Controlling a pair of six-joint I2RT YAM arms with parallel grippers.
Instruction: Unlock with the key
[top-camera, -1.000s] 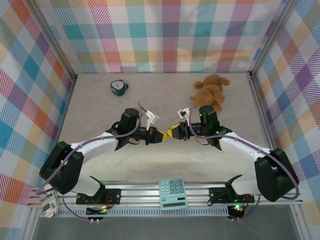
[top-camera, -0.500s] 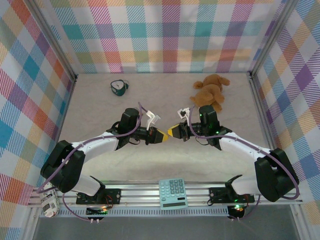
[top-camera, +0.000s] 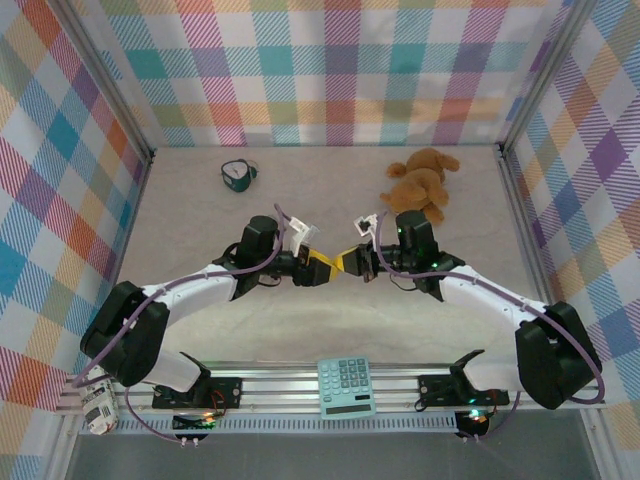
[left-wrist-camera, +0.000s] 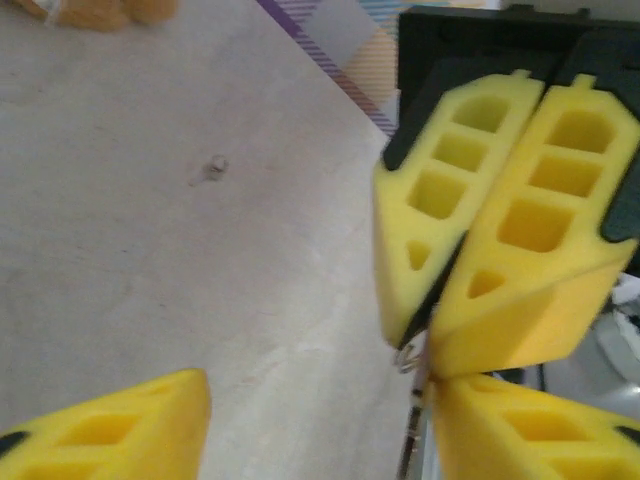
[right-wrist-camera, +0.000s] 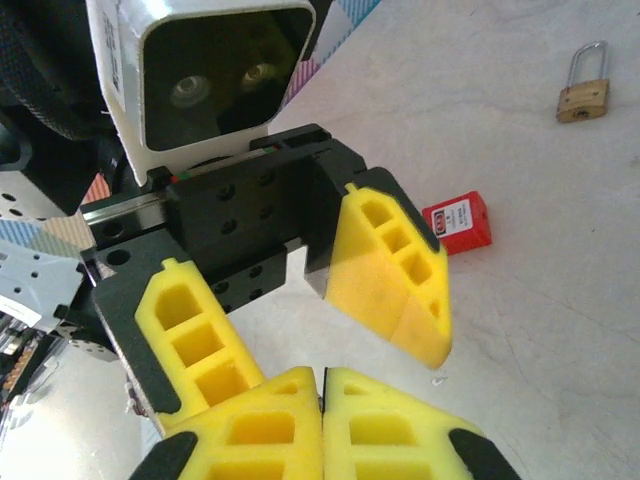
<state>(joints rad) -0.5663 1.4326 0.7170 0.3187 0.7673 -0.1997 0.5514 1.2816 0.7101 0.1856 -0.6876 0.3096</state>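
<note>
Beige table (left-wrist-camera: 150, 250); key (left-wrist-camera: 410, 440) pinched by closed right gripper (left-wrist-camera: 425, 345); left gripper (top-camera: 324, 267) open around it.

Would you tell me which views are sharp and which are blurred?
Top external: sharp, evenly lit. Left wrist: the right gripper and the key at its tips are blurred, too close. Right wrist: the red padlock and brass padlock look crisp.

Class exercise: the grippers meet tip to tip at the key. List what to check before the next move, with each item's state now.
1. Right gripper shut on the key: ok.
2. Left gripper jaws open: ok.
3. Brass padlock lying uncovered on the table: ok.
4. Red padlock uncovered: ok.
5. Key blade direction in the grip: cannot tell.
6. Which padlock the key fits: cannot tell.
</note>
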